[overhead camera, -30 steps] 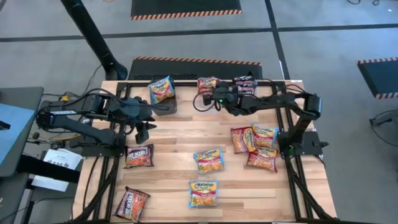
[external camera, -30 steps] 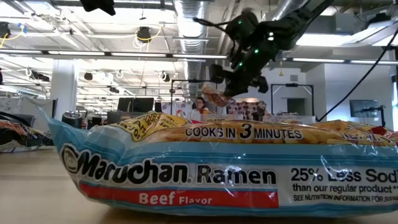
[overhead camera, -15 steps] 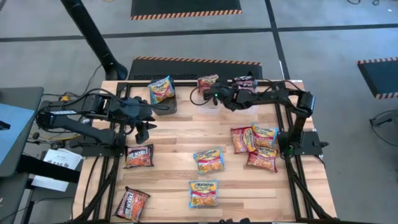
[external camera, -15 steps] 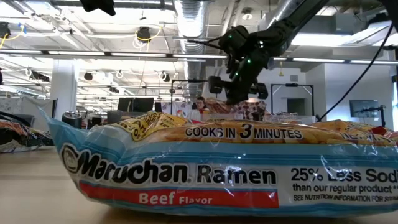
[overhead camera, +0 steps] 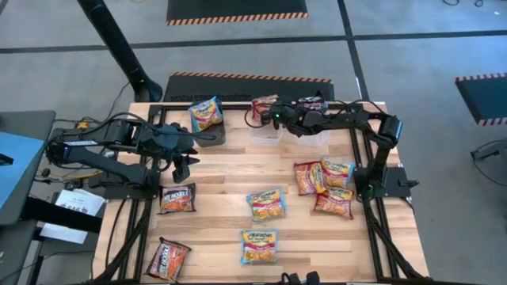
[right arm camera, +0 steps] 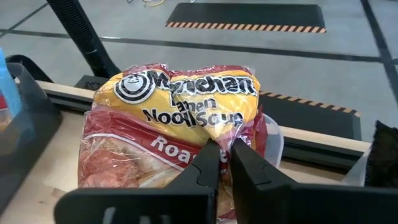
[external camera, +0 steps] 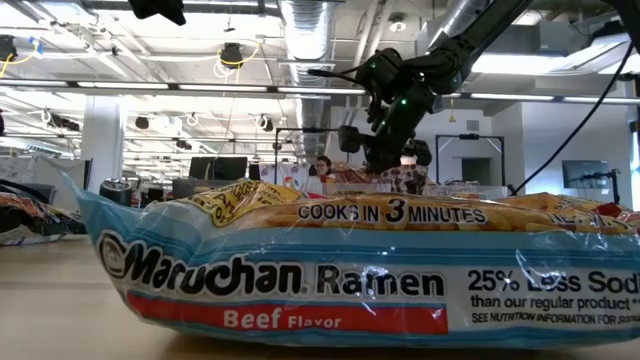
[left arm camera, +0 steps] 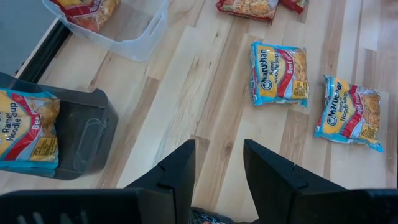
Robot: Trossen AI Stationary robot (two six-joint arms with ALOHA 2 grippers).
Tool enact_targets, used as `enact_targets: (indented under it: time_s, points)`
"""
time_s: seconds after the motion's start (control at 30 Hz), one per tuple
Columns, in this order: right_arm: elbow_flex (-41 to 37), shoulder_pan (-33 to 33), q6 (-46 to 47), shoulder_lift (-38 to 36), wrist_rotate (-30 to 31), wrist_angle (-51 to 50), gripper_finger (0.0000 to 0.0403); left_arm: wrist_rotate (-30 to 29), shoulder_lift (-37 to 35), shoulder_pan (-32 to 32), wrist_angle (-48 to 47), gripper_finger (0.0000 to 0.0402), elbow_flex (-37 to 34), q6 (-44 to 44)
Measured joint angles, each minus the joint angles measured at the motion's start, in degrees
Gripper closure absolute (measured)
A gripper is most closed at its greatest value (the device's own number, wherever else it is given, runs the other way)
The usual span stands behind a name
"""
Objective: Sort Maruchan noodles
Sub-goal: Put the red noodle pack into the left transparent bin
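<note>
Your right gripper (right arm camera: 225,163) is at the table's far edge, over the clear bin (overhead camera: 268,129). Its fingers sit nearly together, pinching the near edge of a red/orange packet (right arm camera: 174,130), which hangs into that bin. In the low view the right gripper (external camera: 383,150) sits just above the packet, well behind the big blue packet (external camera: 330,280) that fills the foreground.

Your left gripper (overhead camera: 181,167) is parked over bare wood on the left side, near the black bin (overhead camera: 207,134). Its fingers (left arm camera: 177,177) stand partly apart with nothing between them.

Where the noodles are:
- one blue/yellow packet (overhead camera: 206,114) sits on top of the black bin
- two blue/yellow packets (overhead camera: 266,203) lie mid-table, one nearer the front edge (overhead camera: 259,245)
- a cluster of three (overhead camera: 325,186) lies on the right, touching or overlapping: two red/orange, one blue/yellow
- two black/red packets on the left: one (overhead camera: 177,198) just beside the left gripper, one (overhead camera: 167,258) at the front left corner
- a black/red packet (overhead camera: 313,104) sits at the far edge, right of the clear bin
</note>
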Motion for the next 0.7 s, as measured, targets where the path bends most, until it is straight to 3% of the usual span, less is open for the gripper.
enact_targets:
  time_s: [0.3, 0.7]
  points:
    - [0.0, -1.4, 1.0, 0.0, -2.6, -1.5, 0.0333, 0.0, 0.0, 0.0, 0.0, 0.028, 0.0, -0.1]
    - [0.0, -2.1, 2.3, -0.6, -5.4, -1.9, 0.024, 0.0, 0.0, 0.0, -0.1, 0.028, 0.0, -0.1]
